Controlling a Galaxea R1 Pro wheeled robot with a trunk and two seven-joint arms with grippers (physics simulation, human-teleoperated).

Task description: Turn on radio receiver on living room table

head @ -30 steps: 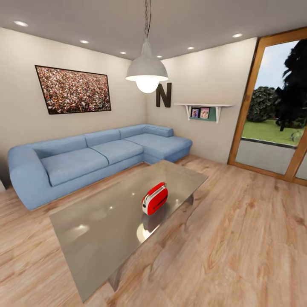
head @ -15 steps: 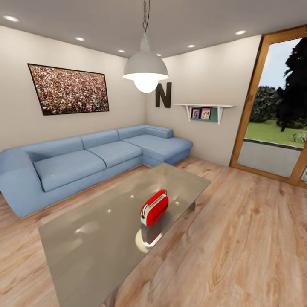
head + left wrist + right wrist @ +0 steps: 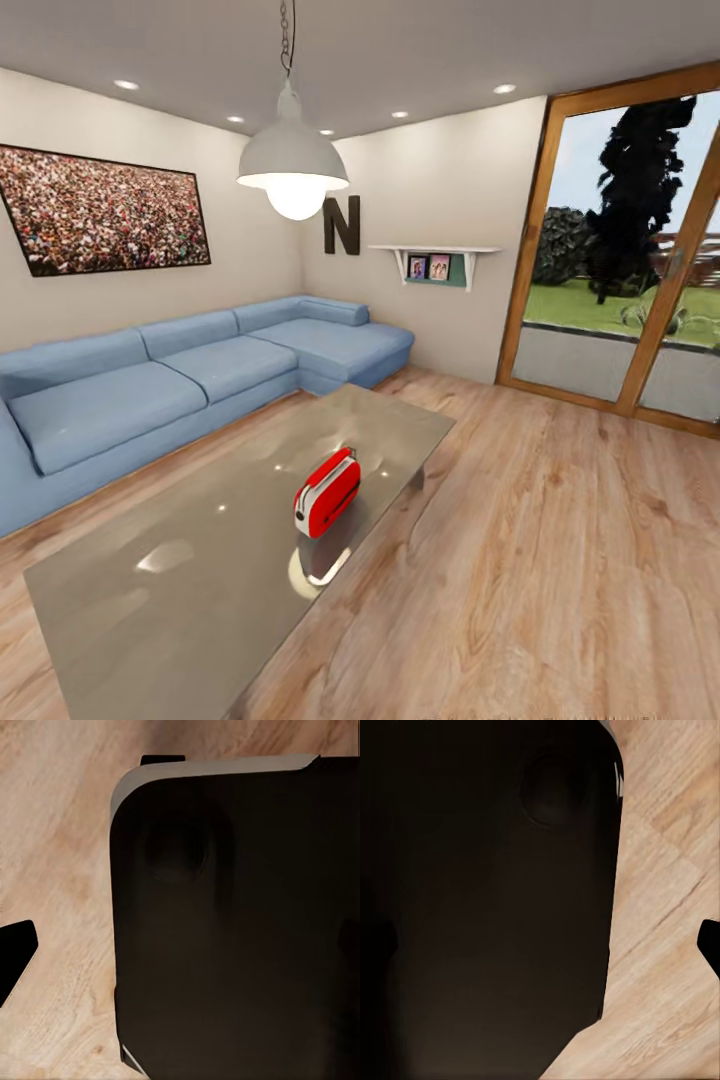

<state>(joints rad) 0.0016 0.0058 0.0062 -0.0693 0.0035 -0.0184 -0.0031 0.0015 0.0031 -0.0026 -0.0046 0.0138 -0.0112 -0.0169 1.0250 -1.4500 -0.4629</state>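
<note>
A small glossy red rounded-box radio [image 3: 327, 492] with white band stands upright mid-way along the low grey glassy surface [image 3: 180, 600], which mirrors it. Both tools' grip states cannot be told.

Bright red rounded-box radio [image 3: 327, 492], white band; glossy grey glass-top coffee table [image 3: 200, 580]; blue corner sofa [image 3: 180, 375]; light wood plank floor [image 3: 560, 560]; speckled crowd picture [image 3: 100, 210].

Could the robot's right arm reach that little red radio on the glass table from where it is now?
Probably not yet. The radio receiver stands mid-table, some way ahead, and the right wrist view looks down past a dark body at wood floor, suggesting the arm hangs low. Nothing blocks the way.
</note>
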